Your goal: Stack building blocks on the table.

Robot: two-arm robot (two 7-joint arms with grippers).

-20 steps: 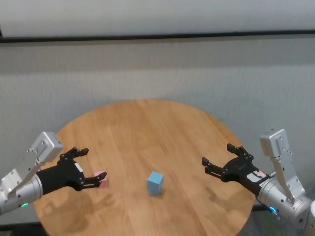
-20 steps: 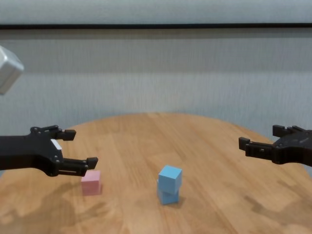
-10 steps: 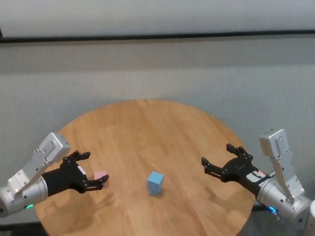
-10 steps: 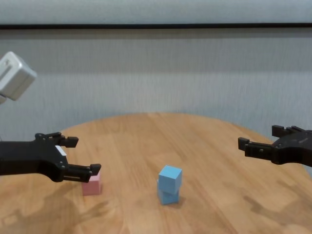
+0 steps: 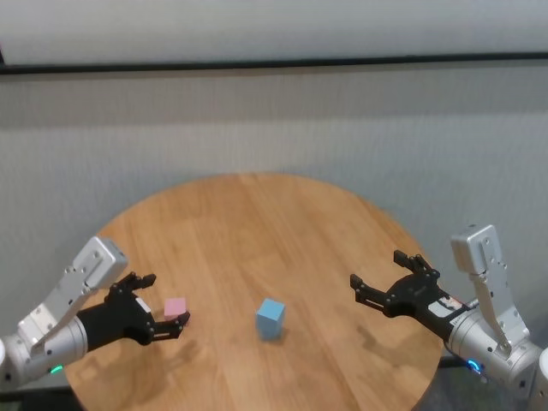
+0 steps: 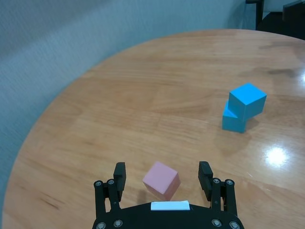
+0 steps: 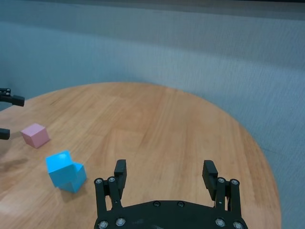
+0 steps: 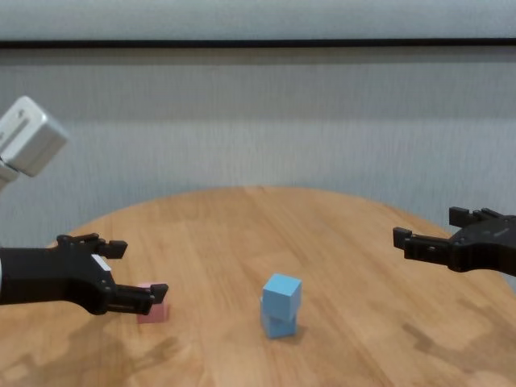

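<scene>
A pale pink cube (image 5: 175,306) lies on the round wooden table (image 5: 257,214) at the left. My left gripper (image 5: 161,301) is open and low over it. In the left wrist view the cube (image 6: 161,179) sits between the two fingers of the left gripper (image 6: 162,168), with a gap on each side. Two light blue cubes are stacked near the table's middle, the upper one (image 8: 282,292) turned askew on the lower one (image 8: 278,325). My right gripper (image 5: 378,269) is open and empty, held above the table's right side.
A grey wall stands behind the table. The table's left and right edges run under the forearms (image 8: 32,278). Bare wood lies between the pink cube and the blue stack (image 5: 271,318).
My left gripper has moved only slightly lower, with the pink cube still at its open fingers. The right arm and the blue stack have not moved.
</scene>
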